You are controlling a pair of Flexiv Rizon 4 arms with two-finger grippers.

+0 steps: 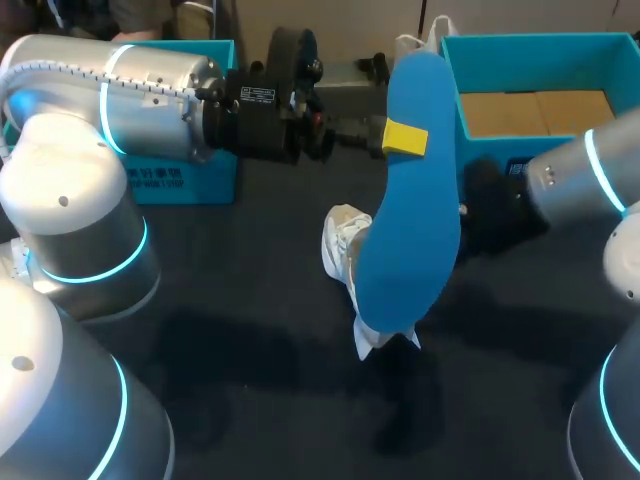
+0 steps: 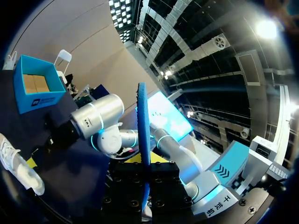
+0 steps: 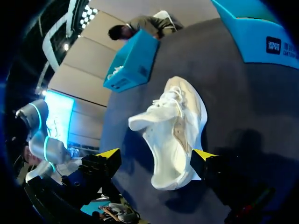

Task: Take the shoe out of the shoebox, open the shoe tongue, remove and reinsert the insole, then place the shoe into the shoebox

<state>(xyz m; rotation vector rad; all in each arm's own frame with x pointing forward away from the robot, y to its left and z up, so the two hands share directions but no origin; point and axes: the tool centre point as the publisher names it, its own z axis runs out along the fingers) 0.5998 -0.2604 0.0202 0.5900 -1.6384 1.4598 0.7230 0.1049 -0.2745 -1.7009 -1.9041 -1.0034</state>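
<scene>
Blue insole (image 1: 415, 200) held over white shoe (image 3: 175, 126).
The insole is clamped by the left gripper (image 1: 400, 138), long axis running far to near; the shoe is laid on the table (image 1: 250, 330) between the right gripper's (image 3: 156, 155) parted fingers.

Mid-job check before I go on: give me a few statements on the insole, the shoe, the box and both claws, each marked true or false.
1. The left claw is shut on the blue insole and holds it up above the table. True.
2. The white shoe is inside the shoebox. False: it lies on the table, outside the box.
3. The right claw is shut on the shoe. False: its fingers are spread open, and one yellow tip is clearly apart from the shoe.
4. The shoebox by the right arm has no shoe in it. True: only its brown inside shows.
</scene>
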